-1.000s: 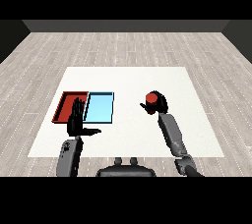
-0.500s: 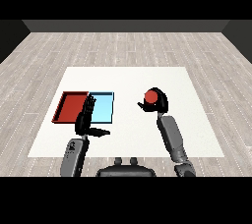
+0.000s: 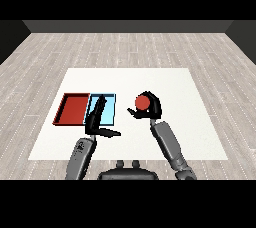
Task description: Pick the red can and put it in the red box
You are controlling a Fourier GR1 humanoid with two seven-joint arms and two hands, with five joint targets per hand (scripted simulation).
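Change since earlier frames: right hand (image 3: 149, 107) with the red can (image 3: 142, 102) has shifted leftward, from right of centre to near mid-frame; left hand (image 3: 97, 122) has moved rightward, now in front of the light blue tray (image 3: 109, 103) rather than the red tray (image 3: 74, 108).
Right hand state: fingers and thumb curled round the red can, gripping it.
Left hand state: fingers straight, thumb out to the side, holding nothing.
Can position: centre of frame, in the right hand, apparently lifted off the white tabletop (image 3: 170, 82); right of both trays, well apart from the red one.
Tray layout: red tray at left of frame, light blue tray touching its right side.
Step in hand (judgement): pick done; carry toward the red tray under way.
Next move (judgement): carry the can further left, pass it to the left hand, then lower and release over red with that hand.
Count: one can, two trays, two hands.
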